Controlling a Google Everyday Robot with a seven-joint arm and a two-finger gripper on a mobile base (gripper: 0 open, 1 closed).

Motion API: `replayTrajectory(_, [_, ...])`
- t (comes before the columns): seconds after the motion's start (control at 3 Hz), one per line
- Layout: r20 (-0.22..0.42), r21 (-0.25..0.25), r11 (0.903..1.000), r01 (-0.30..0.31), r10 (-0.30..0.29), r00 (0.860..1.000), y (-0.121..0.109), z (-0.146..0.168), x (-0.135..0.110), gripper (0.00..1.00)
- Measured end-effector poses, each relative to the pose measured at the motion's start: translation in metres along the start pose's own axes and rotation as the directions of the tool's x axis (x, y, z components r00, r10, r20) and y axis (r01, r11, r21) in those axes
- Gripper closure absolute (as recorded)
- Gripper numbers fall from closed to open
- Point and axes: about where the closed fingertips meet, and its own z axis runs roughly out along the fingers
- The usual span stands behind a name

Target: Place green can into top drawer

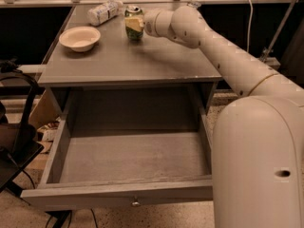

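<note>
The green can (132,32) stands upright on the back of the grey table top (123,63). Its silver top shows. My gripper (135,23) reaches in from the right at the end of the white arm (223,56). It is right at the can and covers part of the can's front. The top drawer (118,194) is pulled wide open below the table top. Its inside is bare, and a small round knob (136,203) sits on its front panel.
A white bowl (80,37) sits on the table's left side. A clear plastic bottle (103,12) lies at the back left, close to the can. My white upper arm fills the lower right. A dark chair (19,141) stands left of the drawer.
</note>
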Motion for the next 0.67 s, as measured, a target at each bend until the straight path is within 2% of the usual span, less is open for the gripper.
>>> replayTrajectory(0.33, [0.009, -0.018, 0.9997, 0.014, -0.013, 1.0, 0.002, -0.008, -0.013, 1.0])
replayTrajectory(0.67, [0.032, -0.057, 0.9958, 0.072, -0.07, 0.997, 0.019, -0.061, -0.046, 1.0])
